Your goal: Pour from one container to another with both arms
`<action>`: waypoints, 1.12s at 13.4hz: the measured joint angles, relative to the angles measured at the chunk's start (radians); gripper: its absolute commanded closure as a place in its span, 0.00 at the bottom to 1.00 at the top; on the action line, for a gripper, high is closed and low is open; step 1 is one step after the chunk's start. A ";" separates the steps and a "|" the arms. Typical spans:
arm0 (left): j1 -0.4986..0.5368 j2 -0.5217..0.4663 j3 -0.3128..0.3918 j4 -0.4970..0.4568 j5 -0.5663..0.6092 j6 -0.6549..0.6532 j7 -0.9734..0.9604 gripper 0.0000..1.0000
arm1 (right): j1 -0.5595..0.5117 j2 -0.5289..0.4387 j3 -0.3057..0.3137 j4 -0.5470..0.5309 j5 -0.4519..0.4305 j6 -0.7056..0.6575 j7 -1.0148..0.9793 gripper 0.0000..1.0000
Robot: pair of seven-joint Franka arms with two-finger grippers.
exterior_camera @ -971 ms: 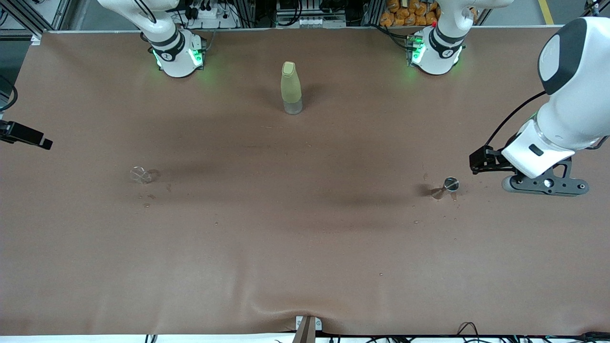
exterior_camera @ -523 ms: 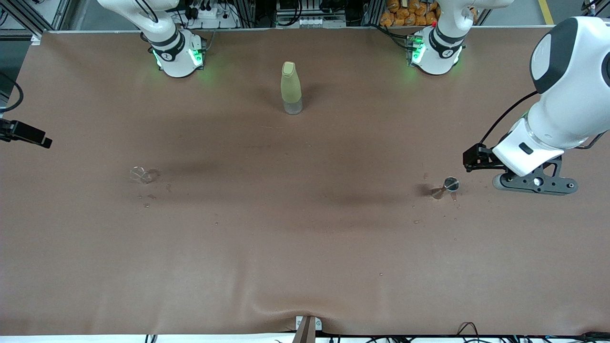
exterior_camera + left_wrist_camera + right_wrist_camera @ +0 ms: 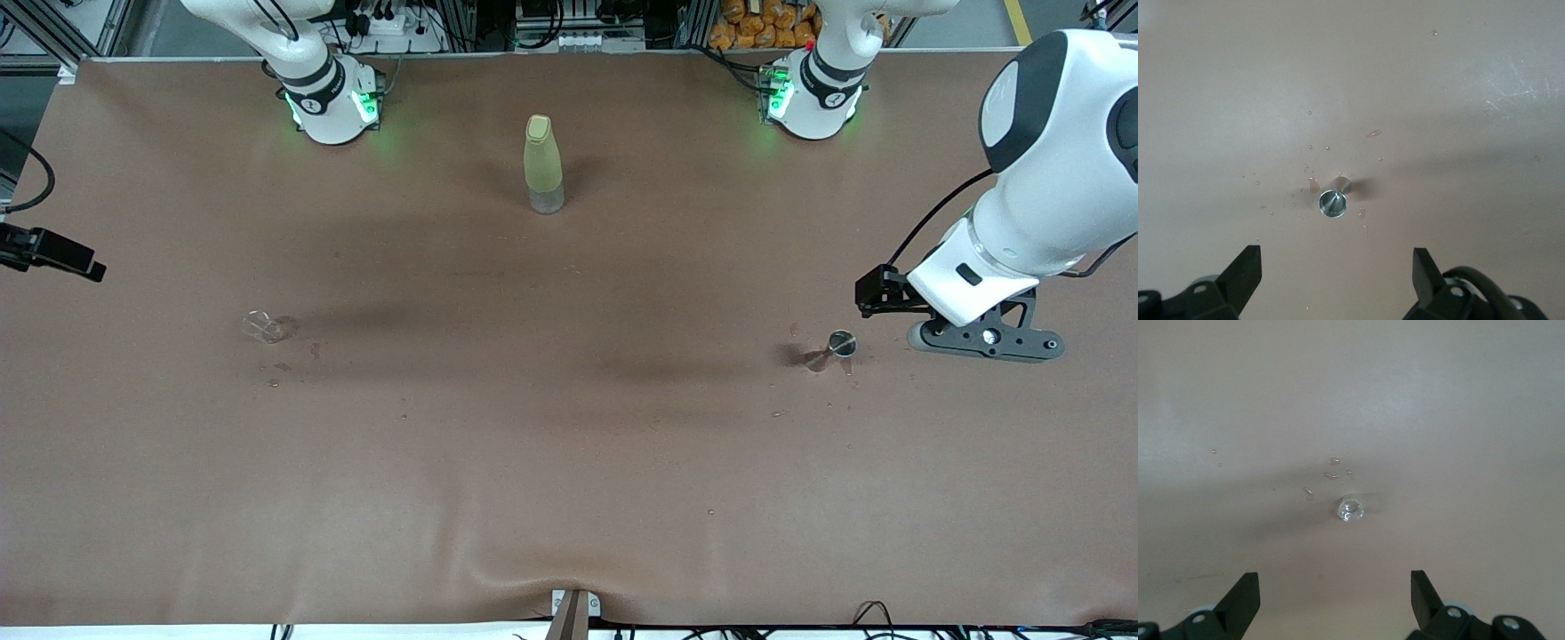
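Front view. A brown cloth-covered table (image 3: 569,462) carries three items. A tall frosted yellow-green plastic bottle with a pale cap (image 3: 543,165) stands upright midway between the two arm bases, far from the front camera. A small conical metal measuring cup (image 3: 838,345) stands toward the left arm's end of the table, nearer to the camera than the bottle, with scattered droplets on the cloth around it. A small clear glass cup (image 3: 264,327) sits toward the right arm's end, well apart from the other two, also with a few wet marks beside it. The left gripper (image 3: 982,340) hangs in the air over bare cloth just beside the metal cup, on the side toward the table's end, holding nothing. Of the right arm, only a dark part at the view's edge shows; it is part of its gripper.

Left wrist view. The left gripper's fingers (image 3: 1245,275) are spread wide apart, with the metal cup (image 3: 1333,202) seen from above between and ahead of them, untouched, ringed by droplets.

Right wrist view. The right gripper (image 3: 1333,600) is likewise spread wide and empty, above the glass cup (image 3: 1349,509), which stands on the cloth with droplets close by.
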State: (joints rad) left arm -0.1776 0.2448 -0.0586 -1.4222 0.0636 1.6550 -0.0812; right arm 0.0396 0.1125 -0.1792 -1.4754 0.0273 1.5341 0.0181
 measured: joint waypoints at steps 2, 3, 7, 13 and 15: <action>0.000 0.000 0.000 0.000 0.000 0.000 0.000 0.00 | -0.001 0.000 -0.002 0.000 0.001 0.002 0.000 0.00; 0.001 0.000 0.000 0.000 0.000 0.000 0.000 0.00 | -0.006 0.000 -0.003 0.000 0.001 0.003 -0.004 0.00; 0.002 0.000 0.000 0.000 0.000 0.000 0.000 0.00 | -0.022 0.001 -0.004 -0.001 0.003 0.024 -0.042 0.00; 0.004 0.000 0.000 0.000 0.000 0.000 0.000 0.00 | -0.020 0.002 -0.002 -0.001 0.005 0.023 -0.045 0.00; 0.004 0.000 0.000 0.000 0.000 0.000 0.000 0.00 | -0.020 0.002 -0.002 -0.001 0.007 0.023 -0.045 0.00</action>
State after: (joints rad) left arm -0.1736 0.2448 -0.0583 -1.4221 0.0636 1.6550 -0.0812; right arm 0.0197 0.1147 -0.1807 -1.4767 0.0344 1.5566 -0.0266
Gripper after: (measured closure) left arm 0.000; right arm 0.000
